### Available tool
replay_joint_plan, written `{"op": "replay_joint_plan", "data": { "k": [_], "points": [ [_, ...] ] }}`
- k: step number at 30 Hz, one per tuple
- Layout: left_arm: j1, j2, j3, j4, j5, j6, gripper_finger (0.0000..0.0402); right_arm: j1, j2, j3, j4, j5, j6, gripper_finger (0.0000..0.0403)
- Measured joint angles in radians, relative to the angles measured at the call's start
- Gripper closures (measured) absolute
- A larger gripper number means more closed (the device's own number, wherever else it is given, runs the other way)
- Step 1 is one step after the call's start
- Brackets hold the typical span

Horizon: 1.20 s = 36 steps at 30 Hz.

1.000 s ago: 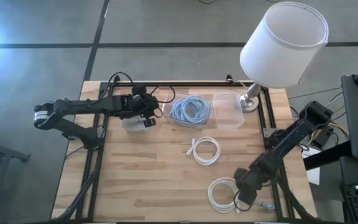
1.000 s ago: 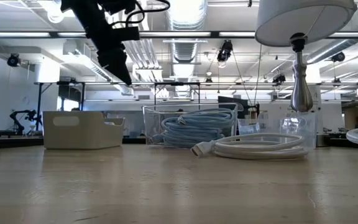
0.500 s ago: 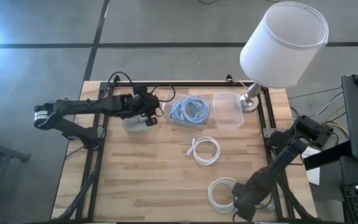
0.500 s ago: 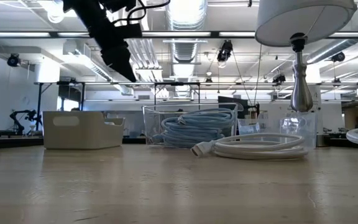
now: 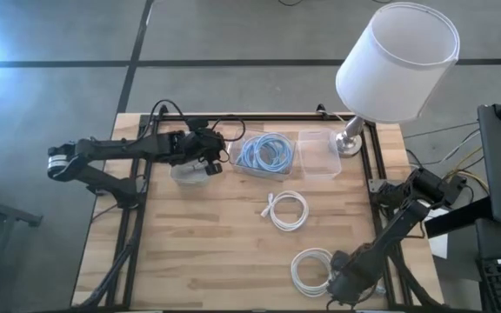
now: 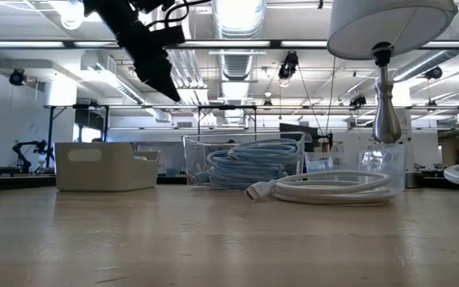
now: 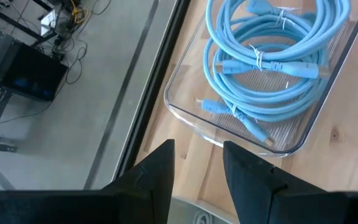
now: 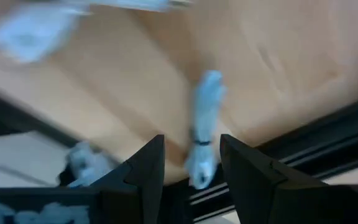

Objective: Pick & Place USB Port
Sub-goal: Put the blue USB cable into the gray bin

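Note:
A white USB cable coil (image 5: 310, 269) lies near the table's front right. Its loose white plug end (image 8: 205, 124) lies on the wood and shows blurred in the right wrist view. My right gripper (image 5: 344, 289) is open, with one finger on either side of that plug end (image 8: 191, 163); I cannot tell whether it touches it. A second white coil (image 5: 287, 209) lies mid-table. My left gripper (image 5: 209, 163) is open and empty, high above the white bin (image 5: 186, 171). It also shows in the low view (image 6: 164, 80) and in its own wrist view (image 7: 196, 163).
A clear bin holding a blue cable (image 5: 265, 154) and an empty clear bin (image 5: 320, 155) stand at the back, next to a lamp with a white shade (image 5: 396, 59). The black frame rail (image 8: 303, 134) runs along the table's edge close to my right gripper.
My right gripper has moved toward the table's near edge, past the front white coil, and down over the cable's loose end. My left gripper has drifted a little toward the clear bin with the blue cable.

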Motion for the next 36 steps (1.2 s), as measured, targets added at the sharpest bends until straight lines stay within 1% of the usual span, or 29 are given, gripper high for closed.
{"op": "replay_joint_plan", "data": {
  "k": [3, 8, 15, 18, 22, 28, 31, 34, 36],
  "points": [
    [0.000, 0.000, 0.000, -0.001, 0.000, 0.000, 0.0261, 0.007, 0.005, -0.049, 0.042, 0.000, 0.040, 0.0250],
    [0.000, 0.000, 0.000, -0.002, 0.000, 0.001, 0.0261, 0.005, 0.005, -0.130, 0.248, 0.000, 0.056, 0.0250],
    [0.000, 0.000, 0.000, -0.002, 0.000, 0.001, 0.0261, 0.006, 0.001, -0.184, 0.281, -0.006, 0.164, 0.0264],
    [0.000, 0.000, 0.000, -0.002, 0.000, 0.001, 0.0261, 0.005, 0.000, -0.193, 0.290, -0.007, 0.174, 0.0275],
    [0.000, 0.000, 0.000, -0.002, 0.001, 0.001, 0.0261, 0.004, 0.001, -0.182, 0.281, -0.004, 0.140, 0.0303],
    [0.000, 0.000, 0.000, -0.002, 0.000, 0.001, 0.0261, -0.014, 0.002, -0.162, 0.273, 0.018, 0.027, 0.0378],
    [0.000, 0.000, 0.000, -0.002, 0.000, 0.001, 0.0261, -0.026, -0.014, -0.150, 0.270, 0.034, 0.018, 0.0383],
    [0.000, 0.000, 0.000, -0.001, 0.000, 0.001, 0.0261, -0.037, -0.063, -0.127, 0.270, 0.043, -0.022, 0.0380],
    [0.000, 0.000, 0.000, -0.001, 0.001, 0.001, 0.0261, -0.039, -0.105, -0.114, 0.251, 0.111, -0.055, 0.0380]
  ]
}}
